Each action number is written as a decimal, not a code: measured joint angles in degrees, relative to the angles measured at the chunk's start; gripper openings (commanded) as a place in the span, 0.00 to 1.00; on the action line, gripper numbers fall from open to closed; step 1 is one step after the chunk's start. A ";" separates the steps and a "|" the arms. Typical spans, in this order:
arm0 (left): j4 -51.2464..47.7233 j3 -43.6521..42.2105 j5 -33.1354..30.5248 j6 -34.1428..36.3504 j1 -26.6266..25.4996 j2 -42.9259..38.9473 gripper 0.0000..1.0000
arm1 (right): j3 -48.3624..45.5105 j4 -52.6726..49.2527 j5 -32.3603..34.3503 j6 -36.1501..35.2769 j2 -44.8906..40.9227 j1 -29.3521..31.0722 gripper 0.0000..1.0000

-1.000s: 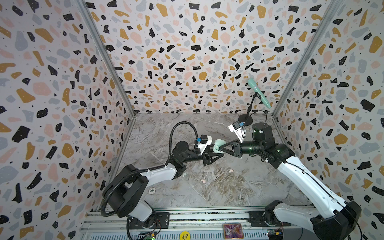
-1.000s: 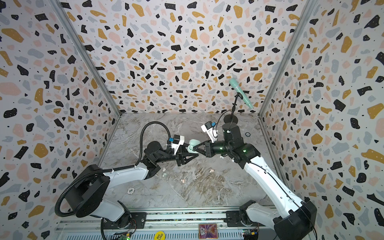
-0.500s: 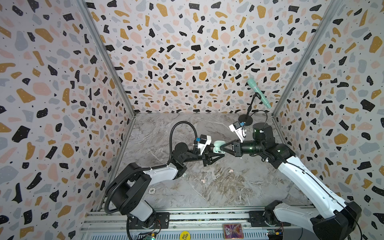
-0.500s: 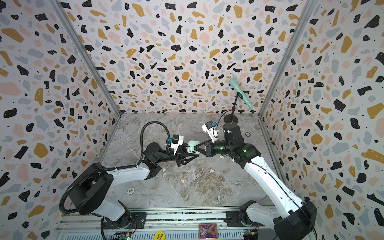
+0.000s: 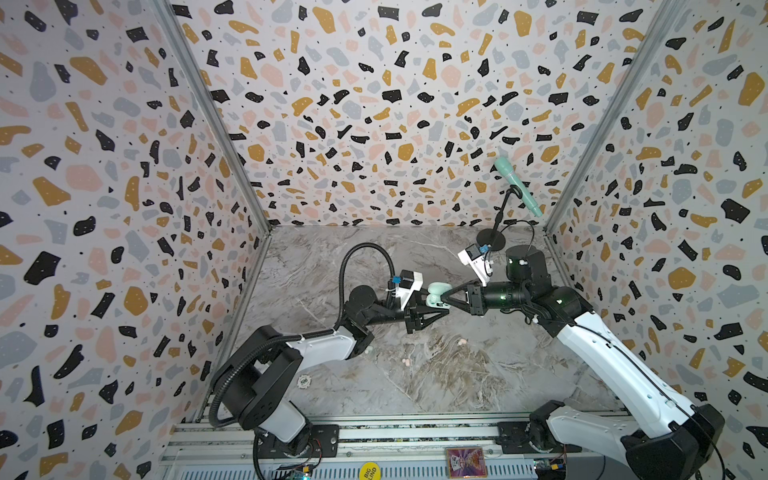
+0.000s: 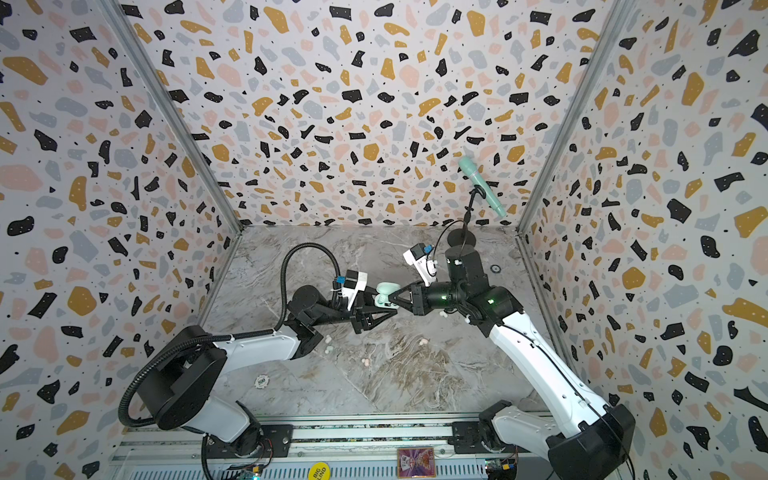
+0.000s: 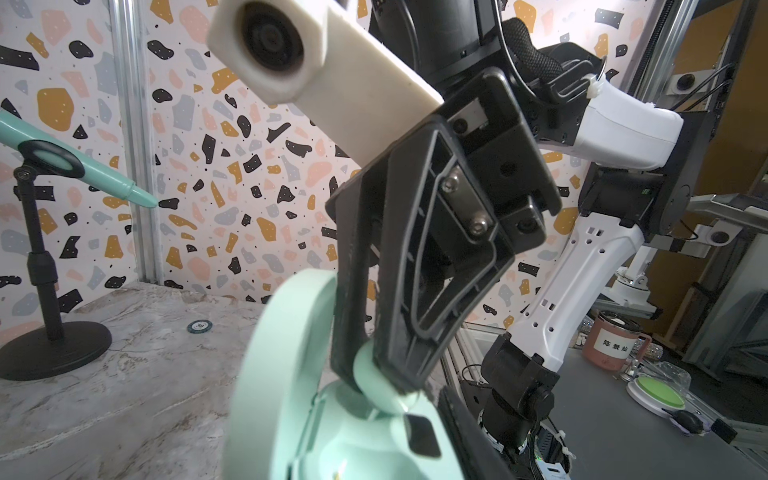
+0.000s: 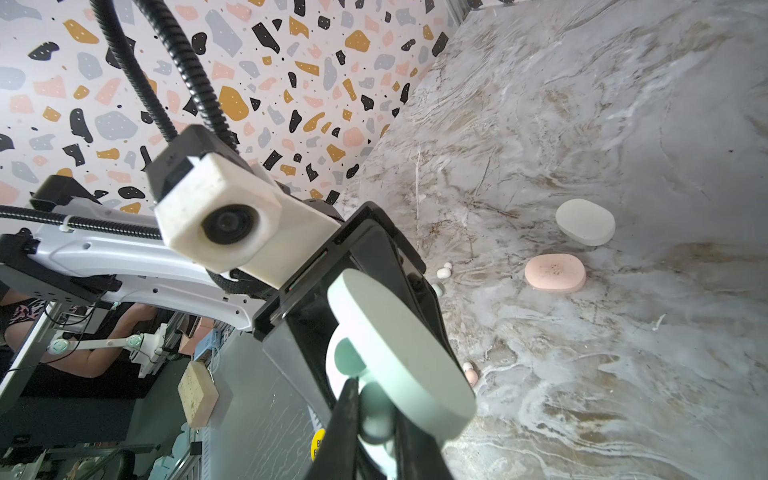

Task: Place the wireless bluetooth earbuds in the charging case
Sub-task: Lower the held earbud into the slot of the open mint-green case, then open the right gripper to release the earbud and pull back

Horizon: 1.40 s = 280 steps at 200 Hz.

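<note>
In both top views my left gripper (image 5: 434, 308) (image 6: 383, 309) is shut on the mint green charging case (image 5: 436, 290) (image 6: 386, 289), held above the table with its lid open. My right gripper (image 5: 444, 297) (image 6: 393, 298) meets it from the right, shut on a mint green earbud (image 8: 376, 415). The left wrist view shows that earbud (image 7: 374, 376) pressed at the case's inner tray (image 7: 374, 449), beside the raised lid (image 7: 286, 353). In the right wrist view the lid (image 8: 399, 353) partly hides the tray.
Pink earbuds (image 5: 462, 341) (image 5: 408, 362) and white earbuds (image 6: 328, 340) lie on the marble table. A white case (image 8: 585, 222) and a pink case (image 8: 555, 273) rest shut. A mint microphone (image 5: 517, 187) stands at the back right. Poker chips (image 5: 304, 380) (image 6: 494, 269) lie flat.
The left arm's body has shifted slightly. Both grippers stay together at the case, with no visible change in either grip.
</note>
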 measured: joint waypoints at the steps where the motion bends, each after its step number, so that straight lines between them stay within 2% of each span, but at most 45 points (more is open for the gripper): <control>1: 0.00 0.00 0.02 0.00 0.00 0.00 0.36 | 0.02 -0.04 0.00 -0.02 0.00 -0.02 0.09; 66: 0.85 0.00 0.55 -0.28 -0.02 -0.31 0.34 | 0.31 -1.25 -1.07 -0.76 -0.74 -0.48 0.11; 136: 3.32 -0.09 0.68 -4.61 -0.04 -0.15 0.34 | 0.50 -0.31 -1.55 -0.20 -0.74 -0.48 0.32; 198: 4.13 -0.11 -0.13 -6.05 -0.22 -0.09 0.35 | 1.64 -0.33 -1.03 0.87 -0.74 -0.44 0.43; 220: 4.15 -0.11 -0.61 -6.05 -0.24 -0.09 0.35 | 2.43 -1.25 -0.59 0.85 -0.74 -0.42 0.52; 280: 4.31 -0.94 -1.55 -5.49 -0.24 -0.20 0.35 | 4.59 -4.37 0.61 1.01 -1.09 -0.42 0.60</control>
